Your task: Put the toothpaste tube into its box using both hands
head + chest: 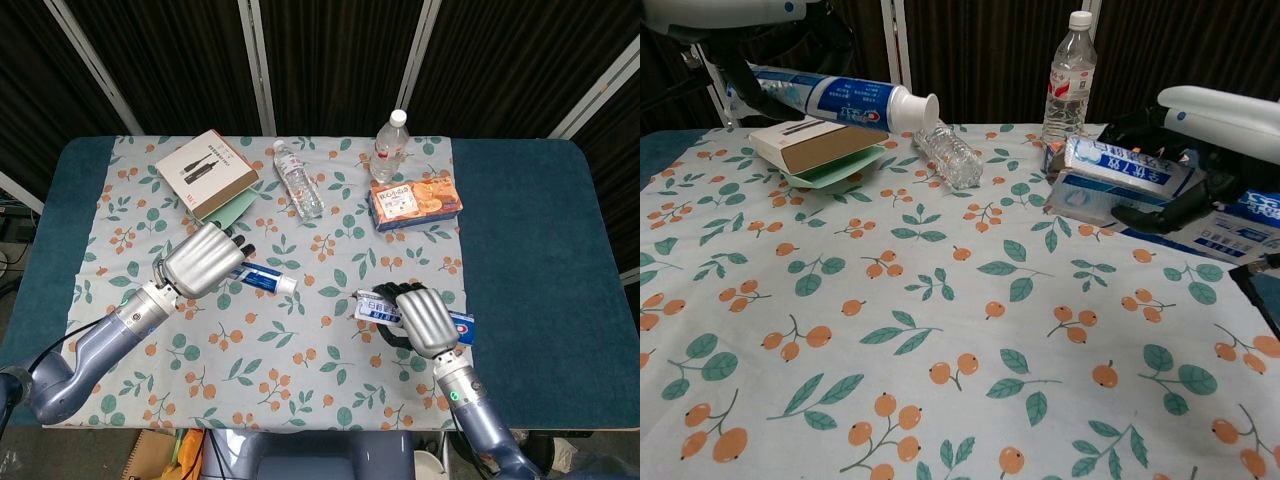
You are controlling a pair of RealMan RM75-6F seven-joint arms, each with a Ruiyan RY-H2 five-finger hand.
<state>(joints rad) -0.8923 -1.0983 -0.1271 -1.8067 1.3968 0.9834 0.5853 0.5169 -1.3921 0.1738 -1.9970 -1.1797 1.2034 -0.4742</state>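
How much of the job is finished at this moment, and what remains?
Done: both items are picked up off the cloth. In hand: the left hand holds the toothpaste tube, cap toward the right hand, which grips the toothpaste box. Left: the tube is not yet at the box or inside it; a gap separates them.
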